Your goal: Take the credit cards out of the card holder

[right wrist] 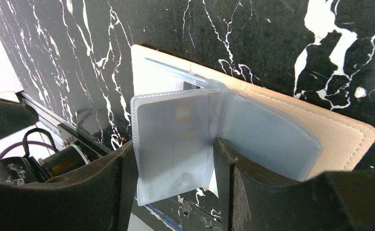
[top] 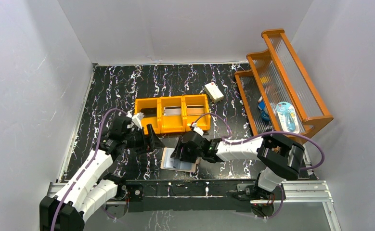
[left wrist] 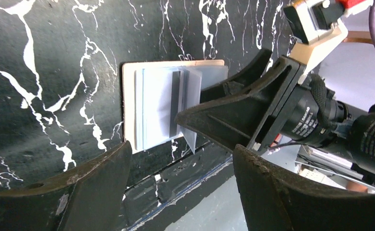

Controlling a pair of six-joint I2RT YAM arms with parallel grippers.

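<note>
The card holder (top: pixel 175 162) lies open on the black marble table near the front edge, peach outside (right wrist: pixel 339 137), pale blue-grey pockets inside (left wrist: pixel 156 106). One glossy pocket leaf (right wrist: pixel 173 139) stands up between the fingers of my right gripper (right wrist: pixel 173 149), whose jaws straddle it wide apart; the right finger (right wrist: pixel 224 159) sits at the leaf's fold. A pale card with a tan chip (right wrist: pixel 183 114) shows faintly through that leaf. Left of the holder my left gripper (left wrist: pixel 181 163) hangs open with nothing between its fingers, facing my right gripper (left wrist: pixel 243 106).
An orange three-compartment bin (top: pixel 172 126) stands just behind the holder, with flat dark and silver-grey things in its compartments. A white box (top: pixel 214 91) lies further back. An orange ribbed rack (top: pixel 281 77) fills the right side. The table's front edge (left wrist: pixel 195 168) runs close to the holder.
</note>
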